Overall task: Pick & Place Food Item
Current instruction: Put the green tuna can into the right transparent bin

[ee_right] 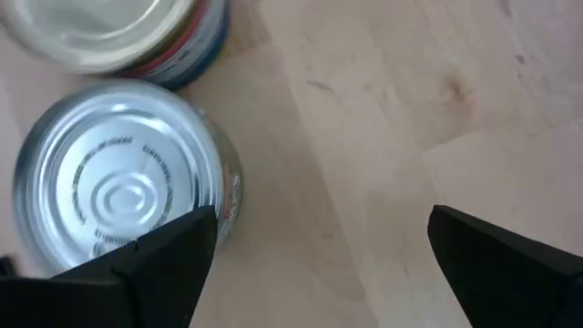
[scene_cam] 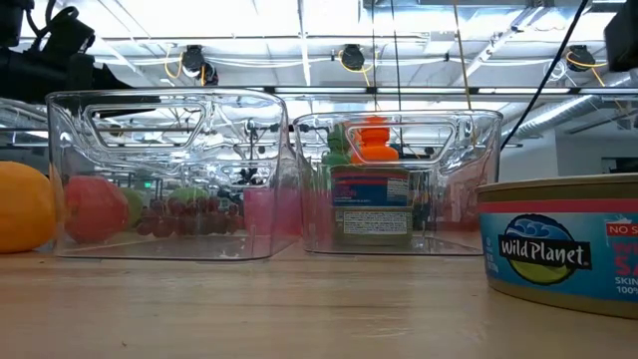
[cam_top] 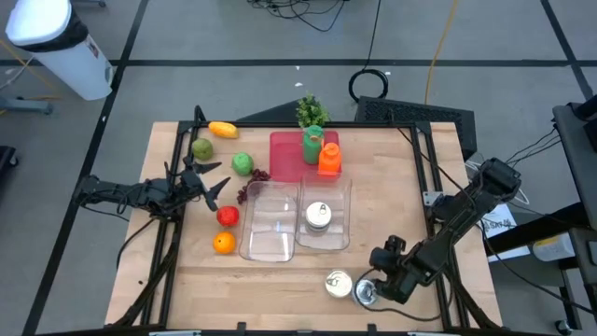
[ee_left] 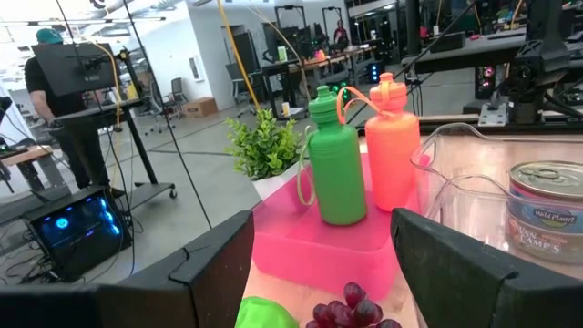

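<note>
Two cans stand on the table near its front edge: a silver-topped can (ee_right: 118, 196) (cam_top: 364, 295) and a pale-lidded one (ee_right: 118, 36) (cam_top: 338, 283), the latter also showing in the low view (scene_cam: 558, 249). My right gripper (ee_right: 319, 264) (cam_top: 378, 280) hangs open over them, pointing steeply down. One of its fingers (ee_right: 164, 264) is over the silver can's edge and the other over bare wood. Whether it touches the can I cannot tell. My left gripper (ee_left: 319, 273) (cam_top: 210, 182) waits open and level at the table's left, among the fruit.
Two clear bins (cam_top: 270, 219) (cam_top: 326, 201) stand mid-table, and the right one holds a can (cam_top: 318, 217). Behind them is a pink tray (cam_top: 289, 159) with a green bottle (cam_top: 312, 145) and an orange bottle (cam_top: 328, 157). Fruit lies left: orange (cam_top: 223, 243), red apple (cam_top: 228, 217), grapes (cam_top: 252, 182).
</note>
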Motion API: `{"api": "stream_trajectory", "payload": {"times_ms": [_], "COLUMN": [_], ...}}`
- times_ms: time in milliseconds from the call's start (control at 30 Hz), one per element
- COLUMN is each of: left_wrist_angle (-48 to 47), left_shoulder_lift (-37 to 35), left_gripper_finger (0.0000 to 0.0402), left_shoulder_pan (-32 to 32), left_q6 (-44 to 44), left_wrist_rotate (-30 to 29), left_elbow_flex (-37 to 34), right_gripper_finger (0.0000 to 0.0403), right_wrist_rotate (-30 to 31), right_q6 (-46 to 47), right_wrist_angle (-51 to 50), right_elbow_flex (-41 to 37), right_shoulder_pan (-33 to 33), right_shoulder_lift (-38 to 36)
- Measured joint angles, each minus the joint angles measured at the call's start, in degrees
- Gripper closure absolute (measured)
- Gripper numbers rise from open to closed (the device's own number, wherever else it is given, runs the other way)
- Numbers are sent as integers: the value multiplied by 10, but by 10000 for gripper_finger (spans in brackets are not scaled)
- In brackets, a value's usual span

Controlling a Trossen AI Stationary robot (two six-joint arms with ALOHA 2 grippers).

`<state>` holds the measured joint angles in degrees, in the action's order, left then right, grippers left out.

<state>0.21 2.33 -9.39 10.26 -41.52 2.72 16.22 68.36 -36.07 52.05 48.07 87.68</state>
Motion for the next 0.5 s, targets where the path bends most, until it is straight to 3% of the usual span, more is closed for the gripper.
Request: {"api": "stream_trajectory", "payload": {"times_ms": [267, 500], "left_wrist_angle": [0, 0], "left_shoulder_lift": [0, 0], "left_gripper_finger": [128, 128], "left_shoulder_pan": [0, 0], "left_q6": [0, 0], "left_wrist_rotate": [0, 0], "left_elbow_flex": [0, 0], "right_gripper_finger": [23, 23], "right_wrist_rotate": [-40, -13], "right_q6": [-6, -7], "right_wrist_angle": [6, -99], "right_elbow_flex": [-3, -6], "right_shoulder_pan": [-20, -43], "right_shoulder_lift": [-1, 1]}}
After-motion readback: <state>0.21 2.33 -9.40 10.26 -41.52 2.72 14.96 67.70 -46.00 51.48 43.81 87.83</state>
